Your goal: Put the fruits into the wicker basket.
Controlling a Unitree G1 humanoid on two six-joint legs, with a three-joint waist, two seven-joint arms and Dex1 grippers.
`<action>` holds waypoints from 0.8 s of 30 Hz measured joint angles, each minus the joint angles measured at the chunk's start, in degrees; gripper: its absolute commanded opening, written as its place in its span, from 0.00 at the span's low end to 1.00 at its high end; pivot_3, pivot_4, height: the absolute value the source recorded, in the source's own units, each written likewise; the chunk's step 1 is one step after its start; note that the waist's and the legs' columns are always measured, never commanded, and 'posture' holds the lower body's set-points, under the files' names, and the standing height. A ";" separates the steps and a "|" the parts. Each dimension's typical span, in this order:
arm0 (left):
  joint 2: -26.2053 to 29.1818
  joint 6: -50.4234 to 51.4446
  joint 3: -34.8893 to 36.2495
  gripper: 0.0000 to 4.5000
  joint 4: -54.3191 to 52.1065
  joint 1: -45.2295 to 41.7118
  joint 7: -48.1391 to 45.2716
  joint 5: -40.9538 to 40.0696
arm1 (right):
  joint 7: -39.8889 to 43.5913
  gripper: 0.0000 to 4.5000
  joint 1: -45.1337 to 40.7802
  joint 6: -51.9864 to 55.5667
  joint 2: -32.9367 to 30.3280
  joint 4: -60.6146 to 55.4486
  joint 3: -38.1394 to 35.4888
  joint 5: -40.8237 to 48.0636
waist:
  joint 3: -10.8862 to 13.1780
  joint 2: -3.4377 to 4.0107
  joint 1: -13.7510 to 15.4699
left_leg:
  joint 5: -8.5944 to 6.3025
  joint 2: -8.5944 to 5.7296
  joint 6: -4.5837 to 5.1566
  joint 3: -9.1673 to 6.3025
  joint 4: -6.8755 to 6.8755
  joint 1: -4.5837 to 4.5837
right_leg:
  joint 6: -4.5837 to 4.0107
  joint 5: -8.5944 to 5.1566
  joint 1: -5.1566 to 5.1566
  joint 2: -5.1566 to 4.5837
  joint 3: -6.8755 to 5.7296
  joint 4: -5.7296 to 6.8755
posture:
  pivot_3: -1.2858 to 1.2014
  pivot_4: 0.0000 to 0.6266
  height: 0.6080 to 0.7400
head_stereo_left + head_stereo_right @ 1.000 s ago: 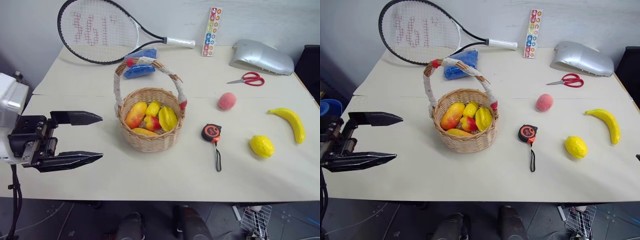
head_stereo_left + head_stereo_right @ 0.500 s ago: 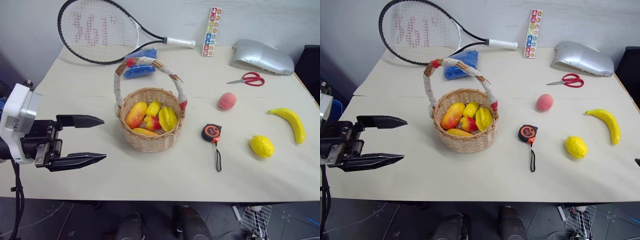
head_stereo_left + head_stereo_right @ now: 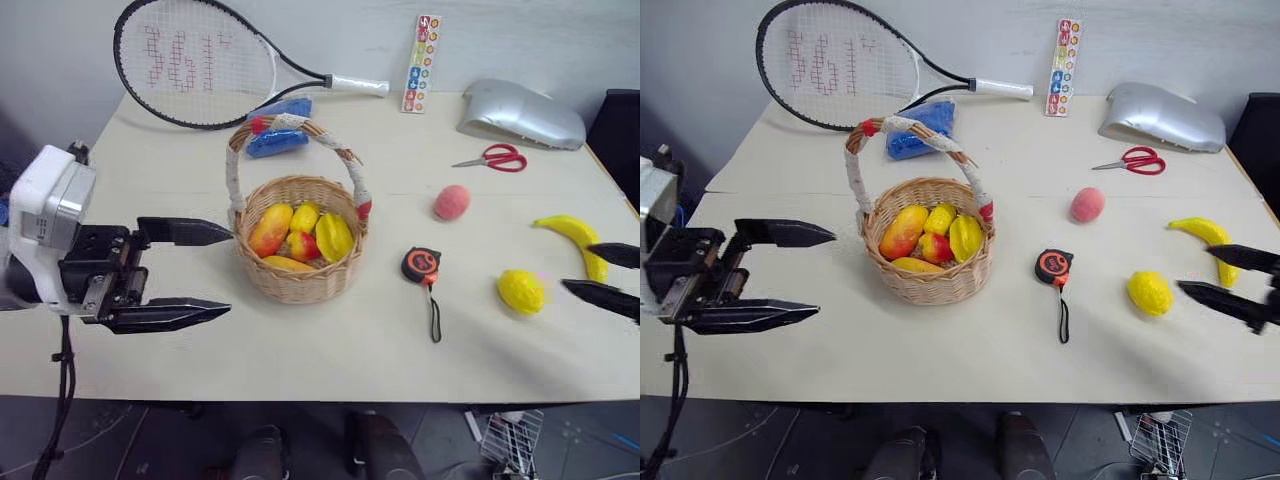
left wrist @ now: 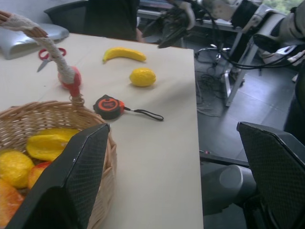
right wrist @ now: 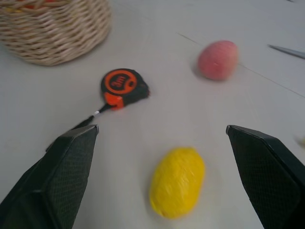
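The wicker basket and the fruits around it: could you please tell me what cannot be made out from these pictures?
- Wicker basket: its wall and the top fruits hide what lies below; count unclear.
- Banana: in the head views the open right gripper covers its near tip.
- Blue item behind the basket: the handle crosses it; what it is stays unclear.
- Lemon: blurred in the right wrist view.
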 measured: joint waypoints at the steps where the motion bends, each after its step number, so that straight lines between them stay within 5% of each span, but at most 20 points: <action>1: -0.48 -0.15 -1.67 1.00 -0.20 -1.09 0.00 0.20 | -0.46 0.99 -2.23 -1.07 0.64 -0.97 3.11 -0.87 | 0.00 0.00 0.03 | 0.04 0.00 -0.07 0.00 0.01 -0.04 | 0.00 0.00 -0.03 0.01 0.00 0.00 | 0.52 0.24 1.00; 9: -3.60 -1.79 -13.17 1.00 -0.11 -10.68 -1.40 4.75 | 1.05 0.99 -26.39 -13.48 10.28 10.77 30.98 -16.88 | 0.03 -0.03 0.04 | 0.15 -0.07 -0.18 -0.01 0.26 -0.57 | 0.06 0.04 -0.38 0.33 0.00 0.06 | 0.52 0.24 1.00; 14: -4.86 -1.66 -15.32 1.00 0.70 -14.35 -1.14 5.79 | 0.98 0.99 -36.70 -17.25 16.14 23.58 37.40 -23.65 | 0.03 -0.05 0.05 | 0.13 0.07 -0.16 0.01 0.51 -0.71 | 0.06 0.03 -0.42 0.42 0.02 0.07 | 0.52 0.24 1.00; 24: -5.99 -1.56 -16.74 1.00 2.53 -17.37 0.22 7.84 | 2.37 0.99 -42.10 -19.62 20.15 35.72 42.43 -29.87 | 0.03 -0.05 0.03 | 0.12 0.14 -0.17 0.01 0.65 -0.70 | 0.06 0.03 -0.41 0.46 0.03 0.18 | 0.52 0.24 1.00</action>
